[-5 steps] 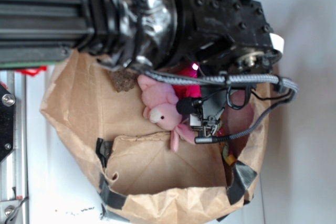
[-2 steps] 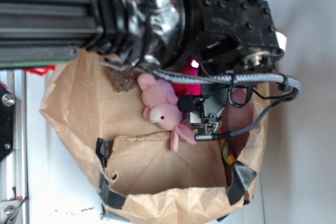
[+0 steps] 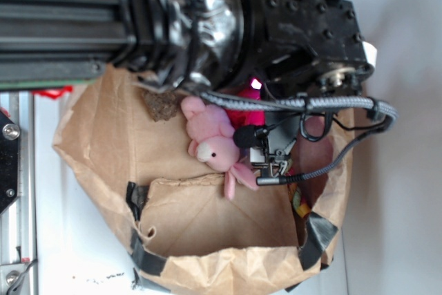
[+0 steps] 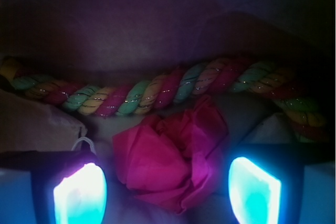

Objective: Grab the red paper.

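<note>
Since one second ago, arm (image 3: 207,18) shifted slightly rightward; unchanged over the last fraction. Gripper (image 4: 168,182): down inside brown paper bag (image 3: 103,136), fingers (image 4: 80,192) apart, pads glowing, nothing clamped. Red paper (image 4: 170,158): crumpled ball between the two fingers, on the bag floor, contact with either pad cannot be told. Twisted rope (image 4: 157,90): multicoloured, just behind the paper. Pink plush bunny (image 3: 214,144): in bag, beside the gripper.
</note>
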`<move>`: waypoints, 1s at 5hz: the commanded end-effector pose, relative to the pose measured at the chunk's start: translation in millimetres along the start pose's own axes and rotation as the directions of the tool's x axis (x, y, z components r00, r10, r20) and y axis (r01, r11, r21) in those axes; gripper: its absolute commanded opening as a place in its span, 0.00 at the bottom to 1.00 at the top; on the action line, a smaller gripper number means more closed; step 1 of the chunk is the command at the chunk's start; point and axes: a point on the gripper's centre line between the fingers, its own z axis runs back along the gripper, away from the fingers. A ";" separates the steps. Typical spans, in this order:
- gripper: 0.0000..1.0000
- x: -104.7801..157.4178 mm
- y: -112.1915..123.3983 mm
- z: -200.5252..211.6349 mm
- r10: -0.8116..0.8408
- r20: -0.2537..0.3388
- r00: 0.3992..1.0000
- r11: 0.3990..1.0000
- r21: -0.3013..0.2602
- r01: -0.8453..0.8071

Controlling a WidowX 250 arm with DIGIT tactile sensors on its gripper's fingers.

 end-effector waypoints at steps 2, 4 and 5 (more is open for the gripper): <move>1.00 11.7 4.3 19.6 -0.004 0.065 0.998 1.000 0.011 0.003; 1.00 9.8 3.7 3.5 0.003 0.080 0.997 0.999 0.031 -0.006; 1.00 9.5 2.7 -6.2 -0.007 0.073 0.997 0.999 0.053 0.003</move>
